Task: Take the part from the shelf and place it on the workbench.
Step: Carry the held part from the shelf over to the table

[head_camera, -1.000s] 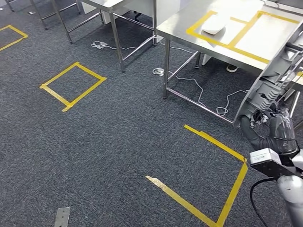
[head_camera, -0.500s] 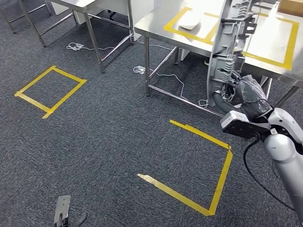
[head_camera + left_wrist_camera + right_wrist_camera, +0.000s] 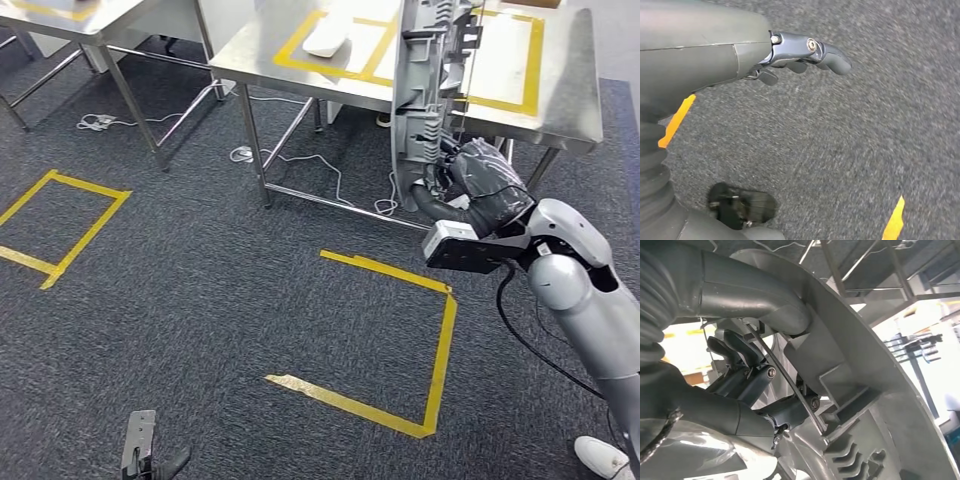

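One big grey part (image 3: 425,95) stands almost straight up in the right hand (image 3: 483,190), at about 2 o'clock in the head view. The hand's dark fingers (image 3: 749,370) are wrapped tight around a thin bar and ribs on the part, with the thick thumb (image 3: 753,295) pressed on its curved edge. The top of the part sticks up in front of the shiny metal workbench (image 3: 573,100), which has yellow tape lines (image 3: 533,60) on it. A white thing (image 3: 326,38) lies on the workbench at about 12 o'clock. The left hand (image 3: 806,52) hangs over the dark carpet (image 3: 189,300), holding nothing, fingers loosely curled. A yellow tape square (image 3: 438,340) lies on the carpet near 5 o'clock, another (image 3: 68,220) near 9 o'clock.
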